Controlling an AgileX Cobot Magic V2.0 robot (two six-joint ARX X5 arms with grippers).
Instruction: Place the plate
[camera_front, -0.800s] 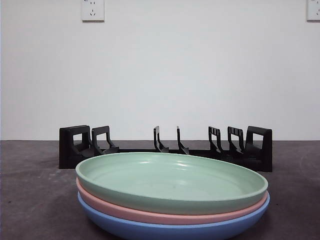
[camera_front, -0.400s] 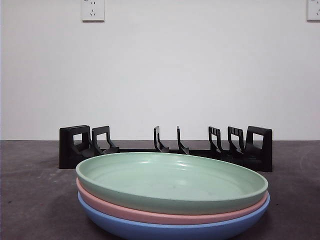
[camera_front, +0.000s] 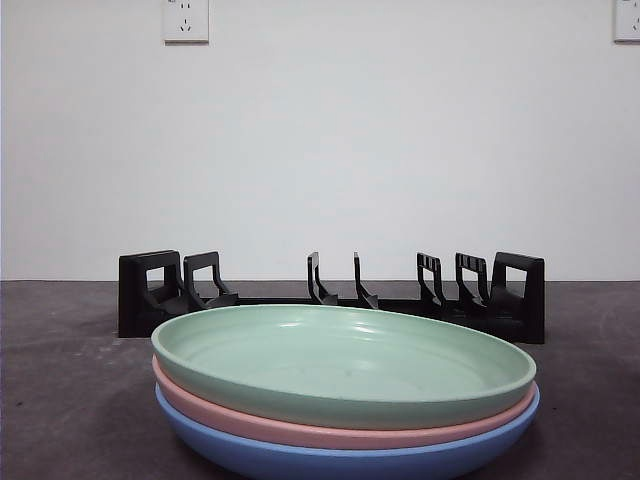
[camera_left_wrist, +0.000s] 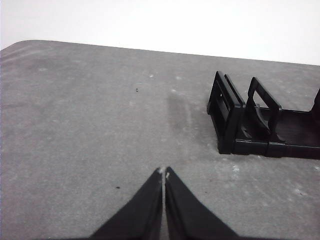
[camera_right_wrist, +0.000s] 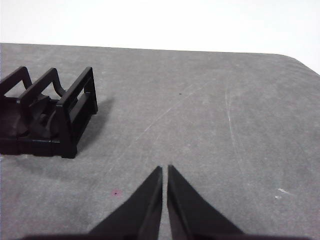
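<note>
You've got three plates stacked near the front of the table (camera_front: 60, 400), centre of the front view: green plate (camera_front: 345, 362) on top, pink plate (camera_front: 300, 428) under it, blue plate (camera_front: 330, 458) at the bottom, all nested and lying roughly flat, green and pink rims a bit lower at the right, open side up. They're round, so no real long axis; the stack just sits roughly horizontal. Behind it, farther back, the black rack (camera_front: 330, 295) runs left to right across the table, its upright dividers all vacant.

Neither gripper is anywhere near the plates. Left gripper (camera_left_wrist: 164, 172) hangs over bare grey table w/ its jaws pressed together, holding nothing; only the left end of the rack shows beyond it, well apart. Right gripper (camera_right_wrist: 164, 169) is the same: jaws closed down to a hairline gap, nothing between them, over bare table w/ the rack's right end off to one side. No plate shows in either wrist view, and no arm shows in the front view.

Vs. the earlier front frames: no difference. Stack, rack, everything sits exactly as it did.
</note>
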